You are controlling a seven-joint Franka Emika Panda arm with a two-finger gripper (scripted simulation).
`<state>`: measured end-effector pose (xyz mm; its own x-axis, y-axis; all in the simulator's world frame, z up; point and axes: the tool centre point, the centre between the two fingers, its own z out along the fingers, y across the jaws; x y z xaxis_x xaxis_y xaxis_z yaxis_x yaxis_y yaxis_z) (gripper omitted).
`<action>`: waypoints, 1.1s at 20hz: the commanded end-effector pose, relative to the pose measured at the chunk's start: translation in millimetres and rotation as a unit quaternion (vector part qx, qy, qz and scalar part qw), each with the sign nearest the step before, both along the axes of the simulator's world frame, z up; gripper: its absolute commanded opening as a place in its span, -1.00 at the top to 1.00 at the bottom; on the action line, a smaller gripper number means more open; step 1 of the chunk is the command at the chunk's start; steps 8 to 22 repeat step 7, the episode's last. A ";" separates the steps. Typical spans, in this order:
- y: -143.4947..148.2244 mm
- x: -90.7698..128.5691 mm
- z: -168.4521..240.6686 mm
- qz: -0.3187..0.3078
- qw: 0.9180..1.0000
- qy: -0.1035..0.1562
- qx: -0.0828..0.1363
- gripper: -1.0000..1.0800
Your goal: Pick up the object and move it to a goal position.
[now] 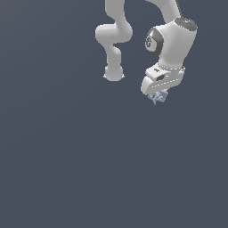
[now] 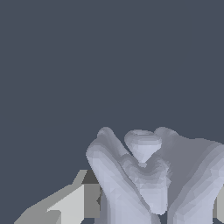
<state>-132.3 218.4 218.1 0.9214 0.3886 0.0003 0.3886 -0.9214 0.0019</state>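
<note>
The object (image 1: pixel 159 96), a small pale lavender-blue lump with several jutting prongs, is sitting between the jaws at the lower tip of the white gripper (image 1: pixel 156 97). In the exterior view it is appearing toward the upper part of the exterior view's right, poking out just below the gripper's body, with one or two of its prongs pointing down and outward. It is much smaller than the gripper holding it.

In the wrist view the object (image 2: pixel 146 175) is filling the lower half of the picture, its rounded prongs spreading upward and sideways, one short stubby knob in the middle and longer lobes to either side. A pale grey finger (image 2: pixel 70 203) is pressing close against its side, and a thin sliver of something pale is showing at the opposite edge of the picture, too little to identify. The jaws are standing wide apart, closing on the lump and gripping it.

Above the gripper, the white arm (image 1: pixel 171 42) is bending down from the top of the exterior view, its thick last link tilting toward the gripper, while another section of the arm (image 1: pixel 114 40) is curving down nearer the middle of the view.

All around, a plain dark blue-grey surface (image 1: pixel 67 156) is filling both views; whether the object is touching it cannot be told.
</note>
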 end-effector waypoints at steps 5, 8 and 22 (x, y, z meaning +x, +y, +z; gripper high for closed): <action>6.2 -6.4 7.9 -0.001 1.000 0.000 0.000 1.00; 5.9 -5.7 7.6 -0.001 1.000 0.000 0.001 1.00; 5.9 -5.7 7.6 -0.001 1.000 0.000 0.001 1.00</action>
